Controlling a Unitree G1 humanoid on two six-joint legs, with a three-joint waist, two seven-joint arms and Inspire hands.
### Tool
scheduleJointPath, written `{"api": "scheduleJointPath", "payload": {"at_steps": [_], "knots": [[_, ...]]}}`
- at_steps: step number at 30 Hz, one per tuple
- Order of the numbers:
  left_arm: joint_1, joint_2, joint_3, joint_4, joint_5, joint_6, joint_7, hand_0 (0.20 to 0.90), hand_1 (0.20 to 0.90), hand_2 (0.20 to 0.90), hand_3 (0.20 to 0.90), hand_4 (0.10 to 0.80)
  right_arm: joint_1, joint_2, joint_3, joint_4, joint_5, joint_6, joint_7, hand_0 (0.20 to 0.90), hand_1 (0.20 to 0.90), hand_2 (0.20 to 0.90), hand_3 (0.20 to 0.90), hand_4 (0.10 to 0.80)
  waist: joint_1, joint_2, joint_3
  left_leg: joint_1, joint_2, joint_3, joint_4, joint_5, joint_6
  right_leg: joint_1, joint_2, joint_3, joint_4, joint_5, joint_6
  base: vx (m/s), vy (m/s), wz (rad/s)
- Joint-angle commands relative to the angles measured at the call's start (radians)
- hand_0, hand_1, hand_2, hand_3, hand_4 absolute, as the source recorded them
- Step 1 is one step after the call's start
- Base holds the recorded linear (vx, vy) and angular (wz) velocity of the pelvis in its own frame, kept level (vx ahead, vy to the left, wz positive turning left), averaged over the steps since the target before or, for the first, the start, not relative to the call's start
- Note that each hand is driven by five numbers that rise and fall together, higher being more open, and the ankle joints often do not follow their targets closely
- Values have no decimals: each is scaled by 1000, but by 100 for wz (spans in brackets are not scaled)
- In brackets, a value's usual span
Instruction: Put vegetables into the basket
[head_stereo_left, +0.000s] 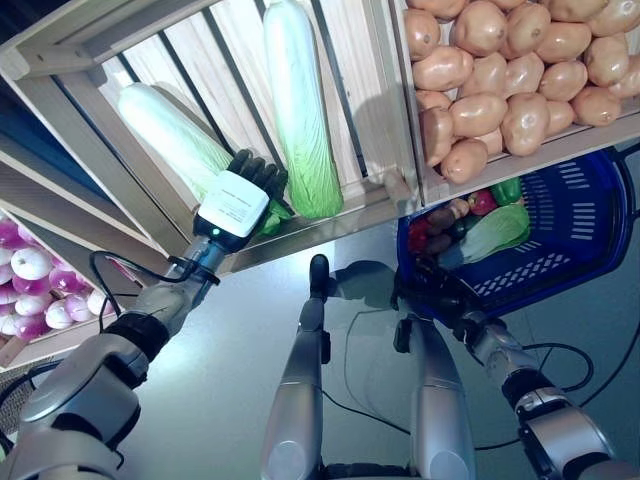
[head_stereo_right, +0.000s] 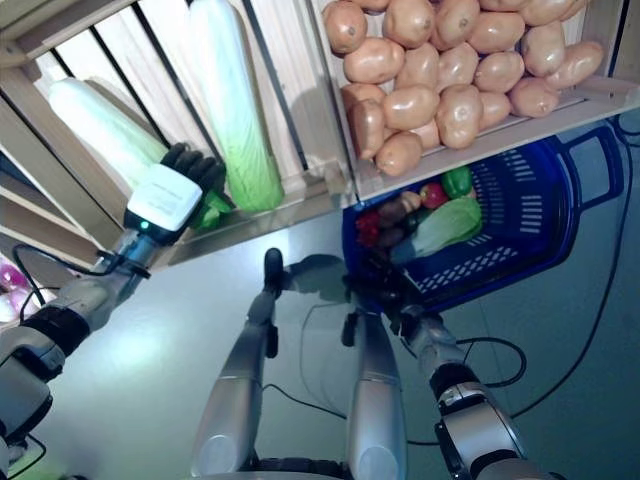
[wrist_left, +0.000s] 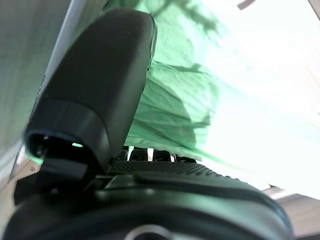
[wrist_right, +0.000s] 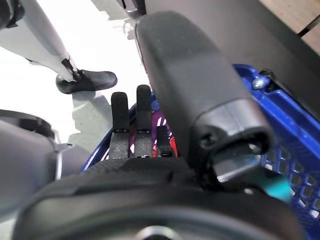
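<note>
My left hand (head_stereo_left: 240, 195) is up in the slatted wooden crate (head_stereo_left: 60, 60), fingers open at the leafy green end of a long, pale cabbage (head_stereo_left: 170, 125) lying aslant on the slats. A 2nd cabbage (head_stereo_left: 297, 105) stands just beside it. The next crate (head_stereo_left: 560, 150) is heaped with tan potatoes (head_stereo_left: 510, 70). Below it, my right hand (head_stereo_left: 440, 290) is open at the near rim of the blue basket (head_stereo_left: 590, 215), which holds a cabbage, a green pepper, and red and dark vegetables.
</note>
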Motion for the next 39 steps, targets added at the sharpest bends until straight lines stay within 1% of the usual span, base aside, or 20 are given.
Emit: {"api": "scheduleJointPath", "payload": {"at_steps": [1,2,3,4,5,12,17,20,23,25,27,30,31,32,33,34,35,36,38,39], "knots": [[-22,-6,78,39,-1,49,134,900,900,900,900,800,26,10,40,-38,38,9,-4,900,900,900,900,800,-8,-23,-2,-84,-51,38,86,-5,12,54,39,-16,-100,87,25,11,37,-14],[-30,-12,78,53,-15,54,148,900,900,900,900,800,25,9,42,-40,39,9,-3,900,900,900,900,800,-10,-26,-2,-85,-50,39,86,-5,12,52,40,-15,-100,86,24,5,32,-9],[-35,-21,82,64,-28,64,157,822,822,822,822,748,25,8,45,-41,39,6,-3,900,900,900,900,800,-13,-28,-2,-85,-49,39,85,-5,12,52,41,-14,-101,86,23,0,0,0],[-43,-26,87,76,-38,67,161,347,347,347,347,431,24,7,48,-45,41,5,-6,900,900,900,900,800,-15,-31,-2,-85,-49,39,85,-4,11,51,42,-13,-101,86,22,0,0,0],[-50,-31,95,93,-37,64,166,300,300,300,300,400,24,7,50,-47,43,3,-8,900,900,900,900,800,-16,-34,-2,-87,-49,40,87,-5,11,50,43,-13,-100,85,21,0,0,0],[-88,-47,120,162,-47,42,209,300,300,300,300,400,36,11,53,-48,51,-1,-17,900,900,900,900,800,-25,-45,-2,-65,-53,37,88,-12,11,71,47,-11,-97,76,16,0,0,0],[-95,-50,139,170,-41,13,247,300,300,300,300,400,50,18,49,-46,47,-8,-21,900,900,900,900,800,-28,-46,-2,-20,-56,39,85,-19,11,119,40,-15,-101,69,14,8,4,-2],[-99,-39,158,148,-48,-4,272,300,300,300,300,400,66,14,40,-52,79,-6,-5,900,900,900,900,800,-28,-45,-2,20,-58,40,74,-22,12,159,38,-17,-108,64,13,36,-7,-3],[-90,-19,192,109,-64,-34,305,300,300,300,300,400,101,15,28,-84,85,-47,8,900,900,900,900,800,-26,-44,-2,79,-57,41,54,-25,13,214,32,-22,-123,60,15,50,-19,-3],[-68,-4,230,66,-85,-62,330,300,300,300,300,400,131,12,24,-126,76,-87,6,900,900,900,900,800,-23,-44,-3,121,-55,39,39,-27,14,254,27,-26,-133,59,17,66,-30,-4],[-11,12,289,-16,-130,-94,361,300,300,300,300,400,180,8,15,-207,96,-129,-10,900,900,900,900,800,-17,-47,-16,173,-54,35,15,-28,15,305,21,-33,-159,61,20,109,-53,-4],[132,7,412,-146,-166,-159,409,300,300,300,300,400,282,5,-15,-330,99,-189,-27,900,900,900,900,800,-2,-53,-56,233,-55,26,-18,-35,19,366,11,-42,-191,61,28,134,-56,-5],[202,-11,463,-210,-144,-175,431,300,300,300,300,400,323,4,-28,-382,90,-210,-36,900,900,900,900,800,4,-52,-72,255,-56,22,-32,-37,20,389,8,-47,-205,62,31,184,-35,-7],[297,-29,540,-318,-172,-227,424,300,300,300,300,400,374,6,-53,-463,43,-234,-58,900,900,900,900,800,12,-48,-96,295,-53,15,-59,-43,19,429,1,-55,-227,59,37,133,-16,-4],[301,-29,544,-321,-171,-226,423,300,300,300,300,400,375,5,-52,-465,43,-233,-59,900,900,900,900,800,10,-48,-98,294,-53,14,-61,-39,19,429,1,-56,-230,64,37,194,-20,2],[387,-53,617,-414,-191,-266,397,300,300,300,300,400,418,13,-75,-530,-12,-241,-75,900,900,900,900,800,17,-49,-120,333,-50,9,-85,-44,18,468,-3,-59,-249,61,43,152,-13,7],[438,-67,660,-463,-213,-305,384,300,300,300,300,400,442,20,-91,-569,-44,-243,-83,900,900,900,900,800,17,-50,-135,351,-49,7,-101,-40,18,488,-4,-60,-266,68,45,283,-34,8],[531,-107,754,-580,-274,-396,307,300,300,300,300,400,493,35,-125,-665,-110,-244,-102,900,900,900,900,800,21,-54,-167,398,-45,2,-131,-40,18,537,-7,-68,-293,69,49,248,-27,6],[609,-152,817,-671,-376,-519,215,300,300,300,300,400,546,38,-157,-741,-158,-247,-91,900,900,900,900,800,18,-54,-200,445,-44,-3,-155,-40,18,588,-6,-74,-320,70,50,216,2,5],[643,-185,837,-715,-477,-577,115,300,300,300,300,400,571,34,-176,-783,-183,-249,-77,900,900,900,900,800,18,-53,-219,469,-42,-6,-165,-42,17,613,-6,-78,-331,69,51,156,30,10]]}}
